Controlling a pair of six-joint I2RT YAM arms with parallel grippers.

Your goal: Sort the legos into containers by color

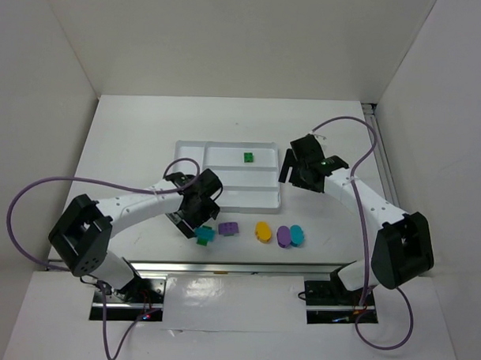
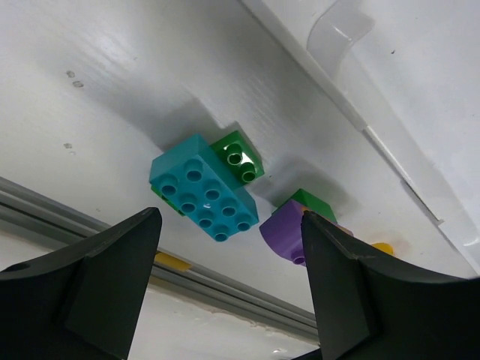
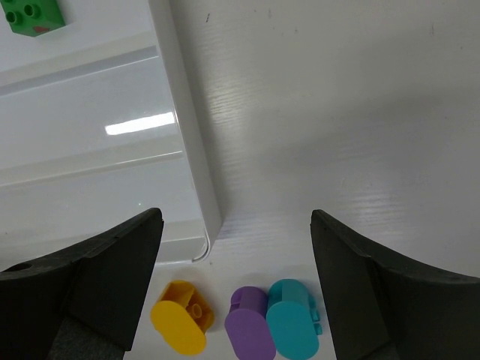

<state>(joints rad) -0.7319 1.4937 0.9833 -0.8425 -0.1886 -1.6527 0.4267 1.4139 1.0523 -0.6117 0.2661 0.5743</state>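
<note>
The left gripper, released, hovers over a teal brick lying on a green brick, bottom centre of the top view. The right gripper, released and empty, hangs at the right edge of the tray. A green lego lies in the tray's top section.

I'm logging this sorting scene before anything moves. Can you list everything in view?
tray: one, white, divided, mid-table.
green bricks: three; one in a far tray compartment, one tucked against the teal brick, one against the purple brick.
teal brick: one, on the table near the tray.
purple brick: one, right beside it.
ovals: three, yellow, purple, teal, in a row on the table off the tray's corner.
table: one, white.
left gripper: black, open, above the teal brick.
right gripper: black, open, over the tray's right edge.
</note>
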